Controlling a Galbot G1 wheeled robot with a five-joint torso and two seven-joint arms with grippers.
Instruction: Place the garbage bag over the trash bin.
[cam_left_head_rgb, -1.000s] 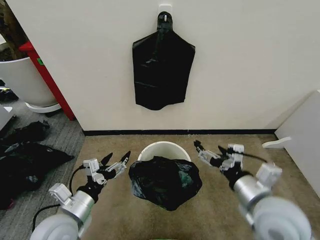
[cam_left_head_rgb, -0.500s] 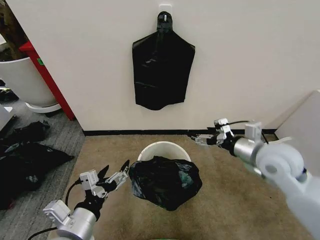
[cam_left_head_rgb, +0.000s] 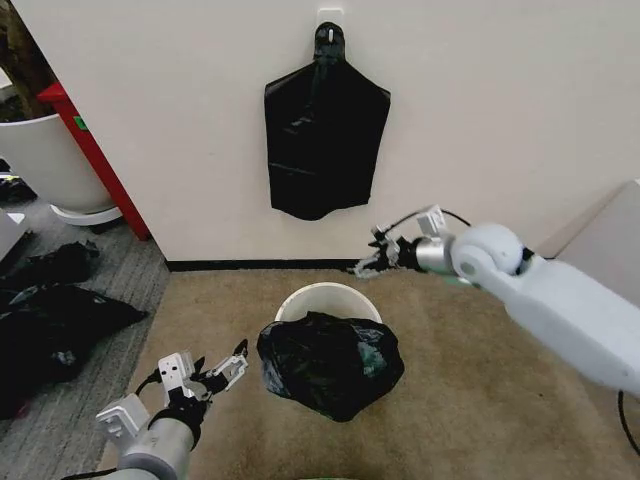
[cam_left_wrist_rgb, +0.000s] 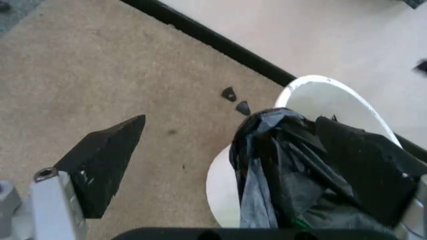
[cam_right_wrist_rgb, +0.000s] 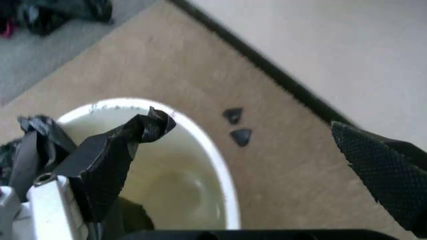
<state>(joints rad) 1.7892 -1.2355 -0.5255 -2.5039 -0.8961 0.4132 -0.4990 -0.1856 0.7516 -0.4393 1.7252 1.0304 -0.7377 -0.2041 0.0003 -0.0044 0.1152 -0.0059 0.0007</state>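
The garbage bag (cam_left_head_rgb: 330, 362) slumps over the trash bin (cam_left_head_rgb: 322, 298) front rim; my left gripper (cam_left_head_rgb: 222, 372) and right gripper (cam_left_head_rgb: 372, 258) hang nearby, jaws open, empty.

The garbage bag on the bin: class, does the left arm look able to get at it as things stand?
Probably yes. The left gripper hangs with open jaws beside the garbage bag, which lies bunched over the near side of the trash bin. Only bare carpet lies between them. The right gripper is up by the wall.
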